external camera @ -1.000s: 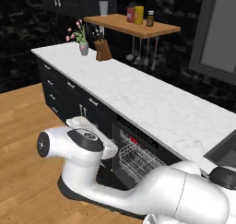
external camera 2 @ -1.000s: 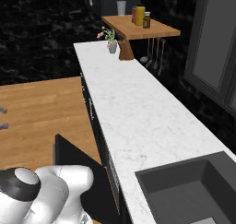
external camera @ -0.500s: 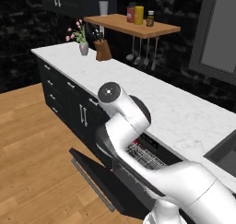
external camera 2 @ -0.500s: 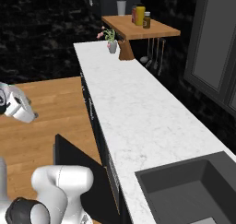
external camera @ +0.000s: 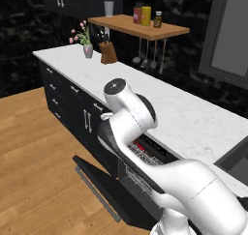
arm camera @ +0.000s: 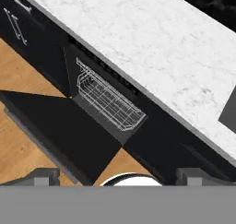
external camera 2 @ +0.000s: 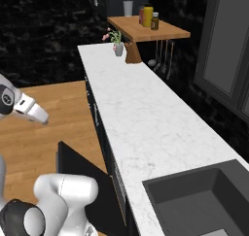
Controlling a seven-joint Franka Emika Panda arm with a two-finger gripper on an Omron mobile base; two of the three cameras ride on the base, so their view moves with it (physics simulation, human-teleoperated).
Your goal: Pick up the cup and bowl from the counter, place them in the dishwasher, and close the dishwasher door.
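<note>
The gripper [arm camera: 117, 174] hangs with its jaws spread wide and nothing between them — two squarish grey finger tips [arm camera: 45, 176] rise far apart at the bottom of the hand view. Below it lies the dishwasher door [arm camera: 60, 128], a flat black panel dropped down over the wooden plank floor [arm camera: 18, 149], with a grey bar handle along its outer edge. Behind the door the dishwasher [arm camera: 108, 98] stands open, a black cavity holding a white wire rack [arm camera: 107, 101] of thin crossed rods. Above it runs the counter [arm camera: 152, 52], a long white slab with faint grey veins and a straight front edge; no cup or bowl can be made out on it in any view.

In the left base view the white, smooth-skinned arm [external camera: 140, 147] bends in front of the dishwasher, and the rack shows behind it under a dark control strip [external camera: 147, 149] with small red marks. Black cabinets [external camera: 68, 96] with slim silver handles stand under the counter. At the far end sit a small vase of pink flowers [external camera: 85, 40] and a brown knife block [external camera: 108, 52], beneath a wooden wall shelf [external camera: 140, 27] carrying jars — ladles hang under it. A dark square sink [external camera 2: 204, 201] is sunk into the near end.
</note>
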